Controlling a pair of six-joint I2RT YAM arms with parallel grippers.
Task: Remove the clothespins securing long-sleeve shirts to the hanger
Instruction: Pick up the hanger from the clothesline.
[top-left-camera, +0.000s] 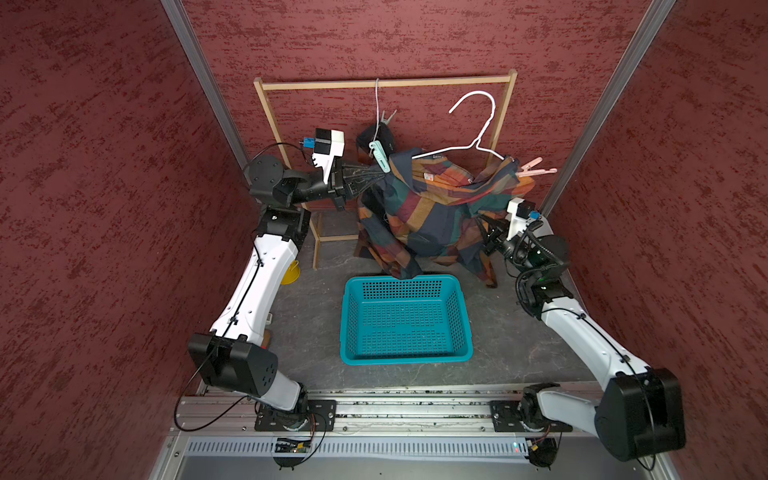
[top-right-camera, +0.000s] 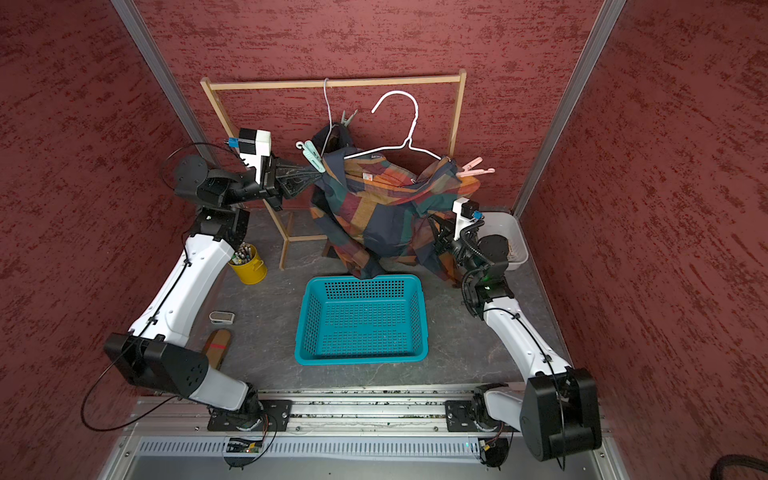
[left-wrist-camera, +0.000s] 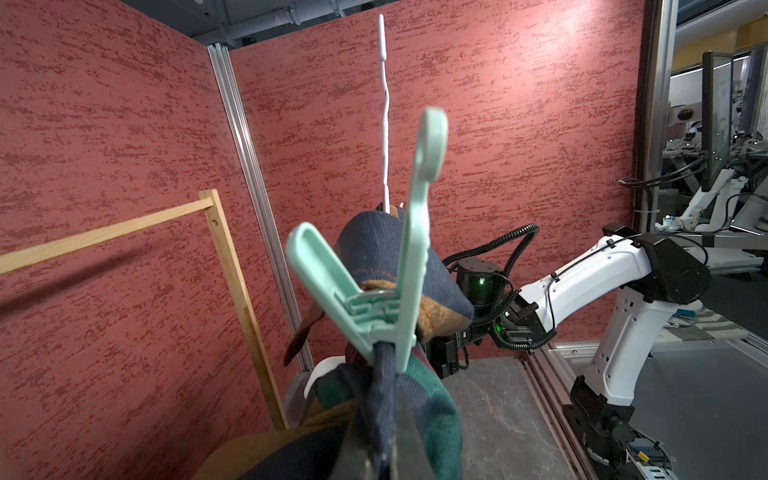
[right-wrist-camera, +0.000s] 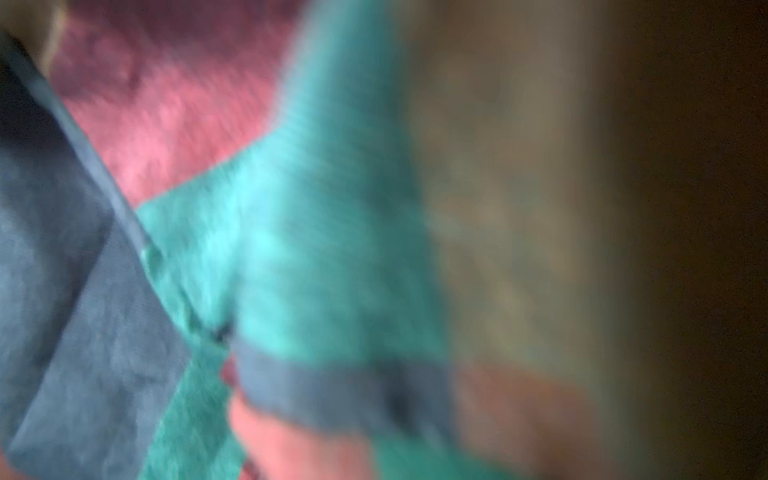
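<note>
The plaid long-sleeve shirts (top-left-camera: 424, 208) hang bunched from white wire hangers (top-left-camera: 478, 124) at the wooden rack. A mint clothespin (top-left-camera: 380, 157) (left-wrist-camera: 374, 282) clamps navy cloth at the left shoulder. A grey clothespin (top-left-camera: 388, 117) sits higher by the hooked hanger, and a pink clothespin (top-left-camera: 536, 166) clips the right shoulder. My left gripper (top-left-camera: 376, 176) (left-wrist-camera: 386, 457) is shut on shirt fabric just below the mint clothespin. My right gripper (top-left-camera: 484, 226) is pressed into the shirts' right side. Blurred cloth fills the right wrist view, so its jaws are hidden.
An empty teal basket (top-left-camera: 405, 320) stands on the floor below the shirts. A yellow cup of pencils (top-right-camera: 248, 266) is beside the left arm, and a white tub (top-right-camera: 511, 237) sits behind the right arm. The wooden rack (top-left-camera: 386, 83) stands against the back wall.
</note>
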